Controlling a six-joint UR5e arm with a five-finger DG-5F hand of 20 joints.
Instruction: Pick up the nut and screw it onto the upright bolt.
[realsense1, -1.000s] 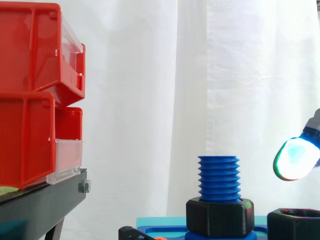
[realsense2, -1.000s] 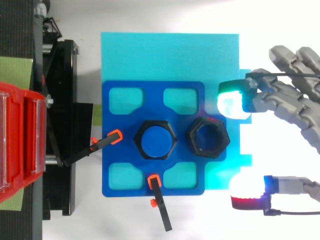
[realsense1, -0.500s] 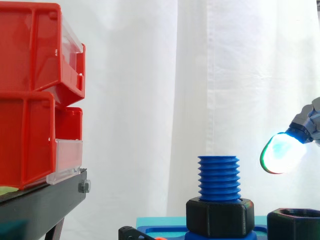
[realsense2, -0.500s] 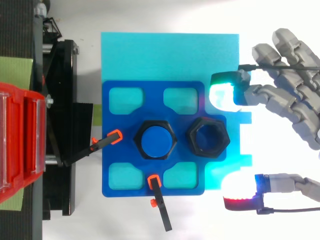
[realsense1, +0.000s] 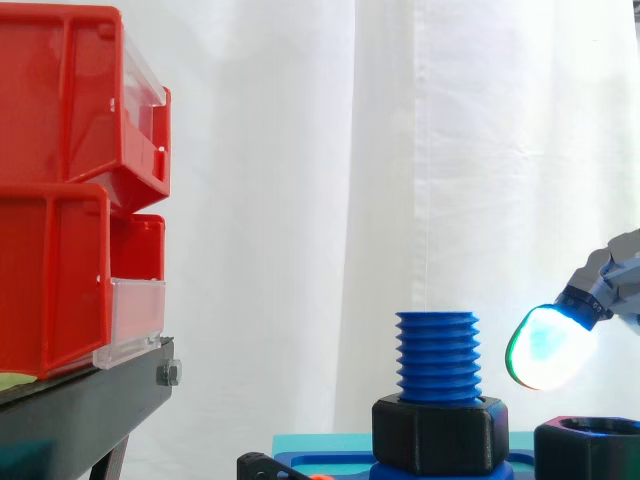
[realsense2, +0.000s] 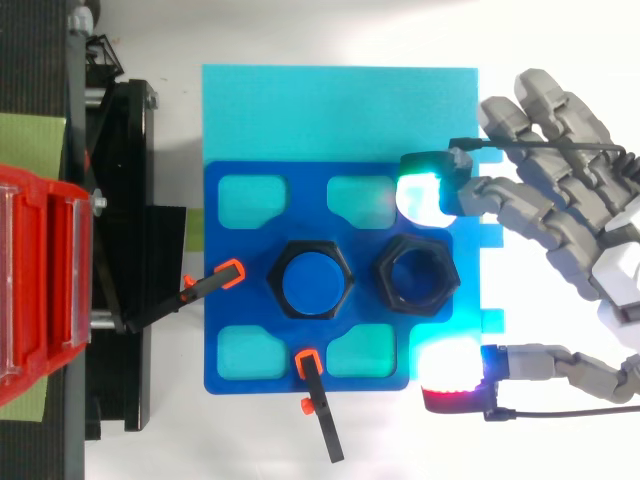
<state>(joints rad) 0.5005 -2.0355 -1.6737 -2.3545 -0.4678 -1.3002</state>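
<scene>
Two glowing fingertips (realsense2: 420, 195) flank the loose nut (realsense2: 416, 276) without touching it, a green-white pad on one side and a red-white pad on the other. My hand (realsense2: 612, 275) reaches in from the right with its fingers spread and relaxed, grasping nothing. From the side I see one pad hanging above the nut and clear of it, to the right of the bolt (realsense1: 437, 357). That nut lies flat on the blue plate (realsense2: 225, 350), just beside the upright blue bolt and on its right. I count a second black nut (realsense1: 440, 432) seated around the bolt's base. Under the plate lies a cyan sheet (realsense2: 340, 110). Orange-tipped clamps (realsense2: 230, 272) grip the plate's edges. Further left, red bins (realsense1: 60, 180) sit stacked on a black stand (realsense1: 90, 400). Far behind everything hangs the white curtain (realsense1: 300, 200).
</scene>
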